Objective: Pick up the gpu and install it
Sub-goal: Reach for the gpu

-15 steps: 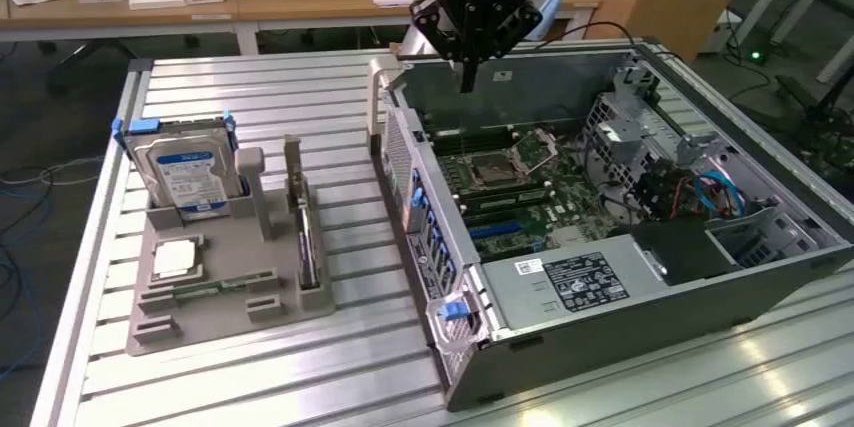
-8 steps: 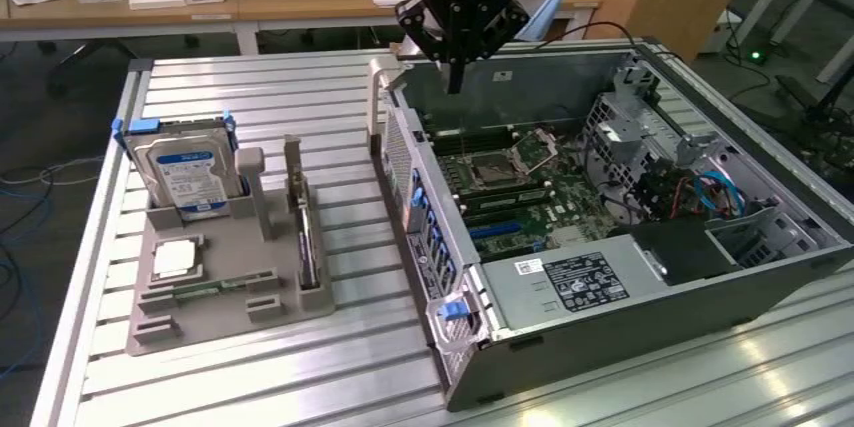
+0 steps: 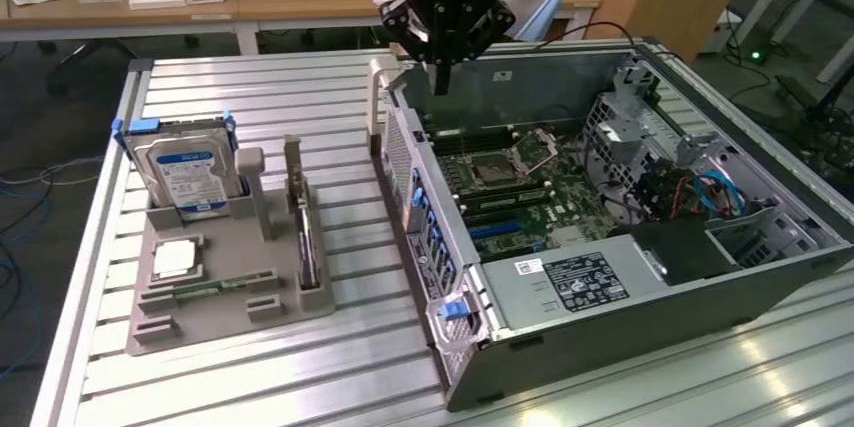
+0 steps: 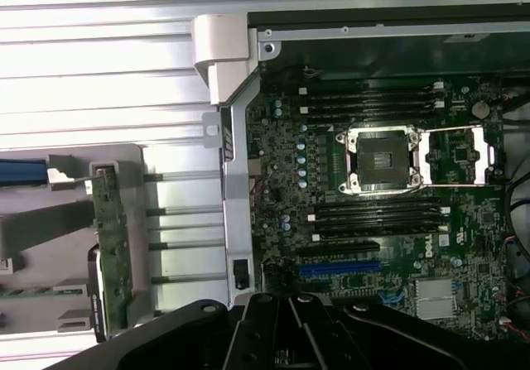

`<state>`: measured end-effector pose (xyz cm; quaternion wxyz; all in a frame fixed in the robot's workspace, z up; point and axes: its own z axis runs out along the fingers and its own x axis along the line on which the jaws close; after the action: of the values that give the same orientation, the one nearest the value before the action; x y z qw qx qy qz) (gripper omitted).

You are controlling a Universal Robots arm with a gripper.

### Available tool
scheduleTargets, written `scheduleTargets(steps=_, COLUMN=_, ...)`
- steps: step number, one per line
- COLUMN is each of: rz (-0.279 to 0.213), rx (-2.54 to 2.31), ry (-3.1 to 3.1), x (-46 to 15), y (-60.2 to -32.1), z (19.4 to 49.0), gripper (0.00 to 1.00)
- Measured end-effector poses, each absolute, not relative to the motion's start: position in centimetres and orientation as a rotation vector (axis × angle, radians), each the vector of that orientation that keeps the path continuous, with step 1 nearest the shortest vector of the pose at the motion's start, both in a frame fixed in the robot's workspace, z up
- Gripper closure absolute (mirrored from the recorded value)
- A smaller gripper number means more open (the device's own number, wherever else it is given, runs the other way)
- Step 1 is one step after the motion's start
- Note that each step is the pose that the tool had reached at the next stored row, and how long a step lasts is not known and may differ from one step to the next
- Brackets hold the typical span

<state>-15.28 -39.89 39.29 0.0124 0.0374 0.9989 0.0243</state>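
Observation:
The gpu (image 3: pixel 308 237) stands on edge in a slot of the grey holder (image 3: pixel 200 327) on the exterior view's left; in the wrist view the gpu (image 4: pixel 112 246) shows edge-on as a thin green board. My gripper (image 3: pixel 441 82) hangs shut and holding nothing above the far rear corner of the open computer case (image 3: pixel 694 277), well apart from the gpu. In the wrist view my gripper (image 4: pixel 290 316) looks down on the motherboard (image 4: pixel 373 246), near its blue slot (image 4: pixel 339 266).
A silver hard drive (image 3: pixel 191 175) with a blue-white label stands upright in the holder, with a small chip (image 3: pixel 174 259) and a green memory stick (image 3: pixel 214 289) in front of it. The case's rear wall (image 3: pixel 414 197) rises between holder and motherboard. Desks stand behind.

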Motion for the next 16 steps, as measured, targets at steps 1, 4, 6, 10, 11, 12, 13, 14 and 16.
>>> scheduleTargets(steps=1, rz=0.076, rx=0.117, ry=3.114, x=-15.5, y=-39.9, z=39.3, gripper=0.89)
scheduleTargets(steps=4, rz=0.076, rx=0.117, ry=3.114, x=-16.1, y=-39.9, z=39.3, gripper=0.89)
scheduleTargets(steps=6, rz=0.076, rx=0.117, ry=3.114, x=-16.5, y=-39.9, z=39.2, gripper=0.89)
scheduleTargets(steps=10, rz=0.076, rx=0.117, ry=3.114, x=-17.4, y=-39.9, z=39.2, gripper=0.89)
scheduleTargets(steps=11, rz=0.076, rx=0.117, ry=3.114, x=-17.6, y=-39.9, z=39.2, gripper=0.89)
scheduleTargets(steps=12, rz=0.076, rx=0.117, ry=3.114, x=-17.8, y=-39.9, z=39.2, gripper=0.89)
scheduleTargets(steps=13, rz=0.076, rx=0.117, ry=3.114, x=-18.0, y=-39.9, z=39.2, gripper=0.89)
scheduleTargets(steps=14, rz=0.076, rx=0.117, ry=3.114, x=-18.2, y=-39.9, z=39.2, gripper=0.89)
scheduleTargets(steps=16, rz=0.076, rx=0.117, ry=3.114, x=-18.5, y=-39.9, z=39.2, gripper=0.89)
